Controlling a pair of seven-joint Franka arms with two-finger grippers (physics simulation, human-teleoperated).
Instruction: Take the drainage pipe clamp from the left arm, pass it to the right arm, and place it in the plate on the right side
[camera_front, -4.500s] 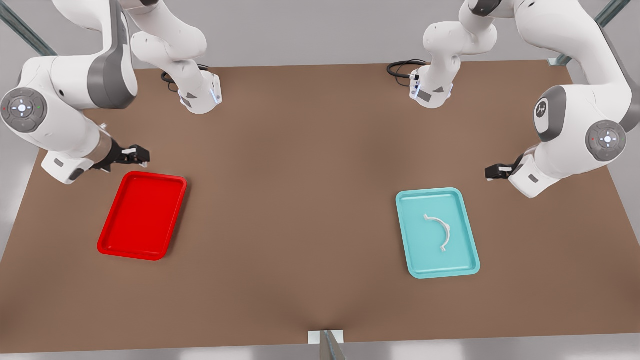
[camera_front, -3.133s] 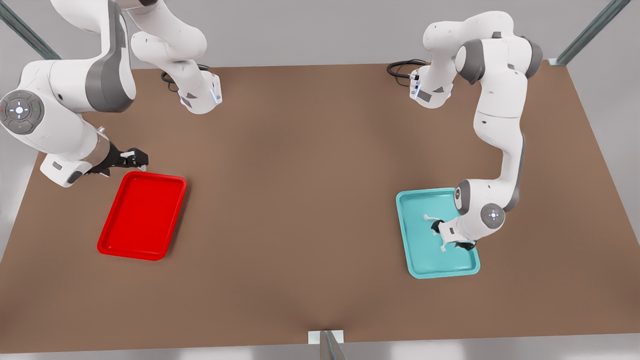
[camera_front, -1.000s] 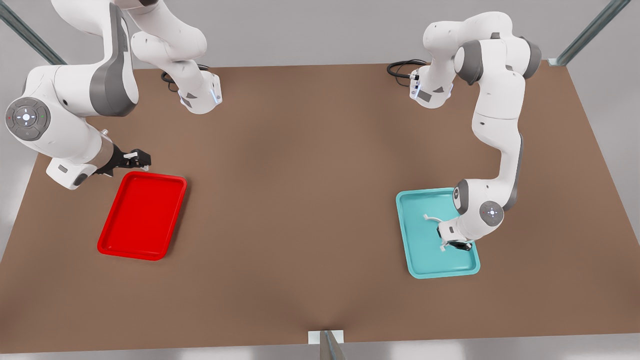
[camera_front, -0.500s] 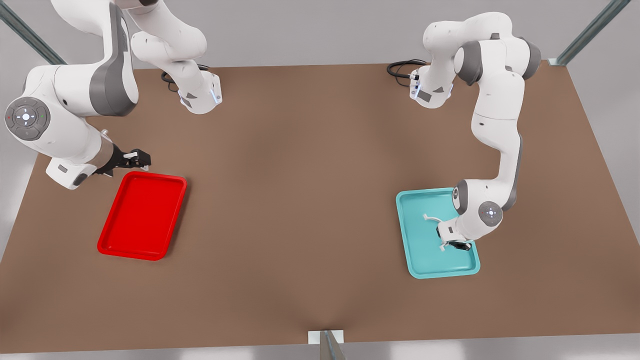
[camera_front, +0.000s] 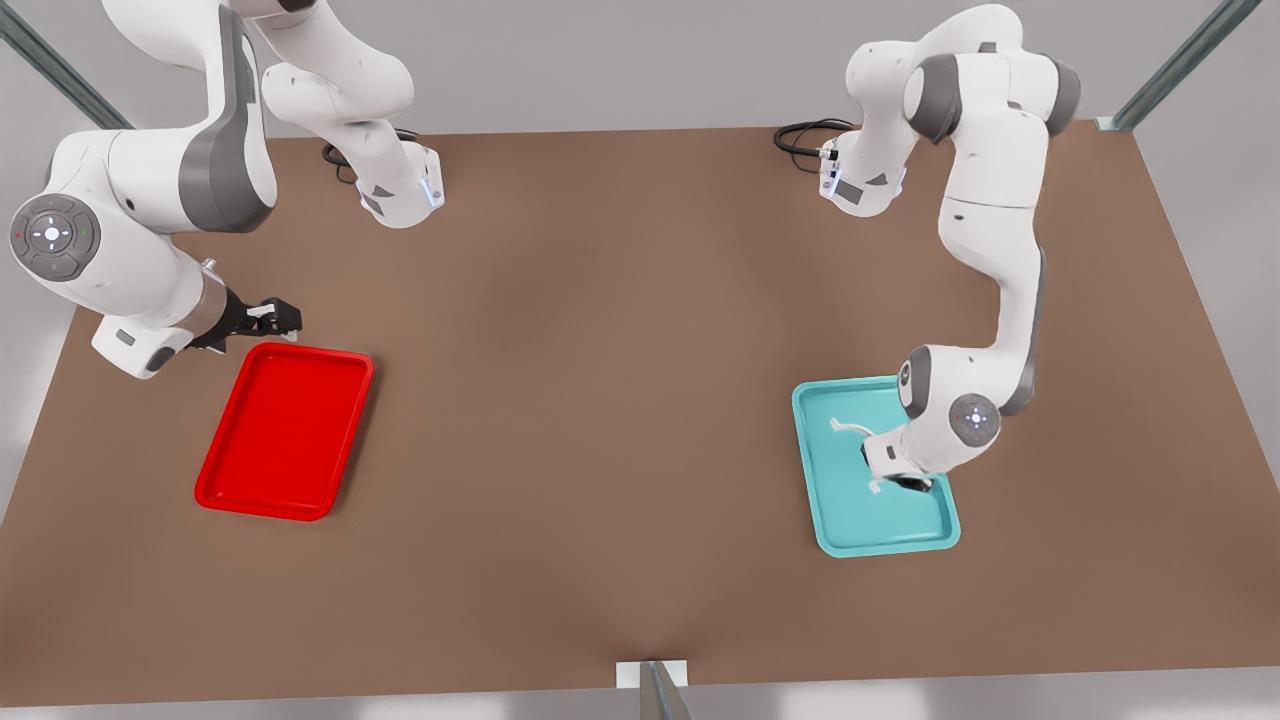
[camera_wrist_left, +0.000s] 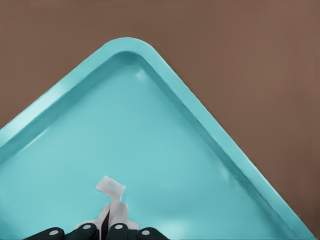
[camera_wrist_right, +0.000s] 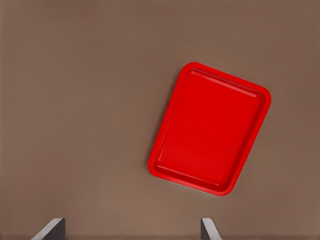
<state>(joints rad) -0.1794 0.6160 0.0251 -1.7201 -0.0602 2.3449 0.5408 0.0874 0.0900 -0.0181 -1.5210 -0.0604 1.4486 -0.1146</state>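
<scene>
The drainage pipe clamp, a thin white arc, hangs tilted just above the teal tray on the front view's right. My left gripper is shut on the arc, nearer one end. In the left wrist view one tab of the clamp sticks out from between the dark fingertips of the left gripper, over the teal tray. The red plate lies on the front view's left. My right gripper waits open just behind the plate's far edge. From its wrist camera I see the plate.
The brown table stretches bare between the two trays. Both arm bases with cables stand at the table's back edge. A metal post rises at the front edge's middle.
The left gripper has risen a little and shifted toward the front view's left, and the clamp has come up off the teal tray with it. The right arm has stayed still.
</scene>
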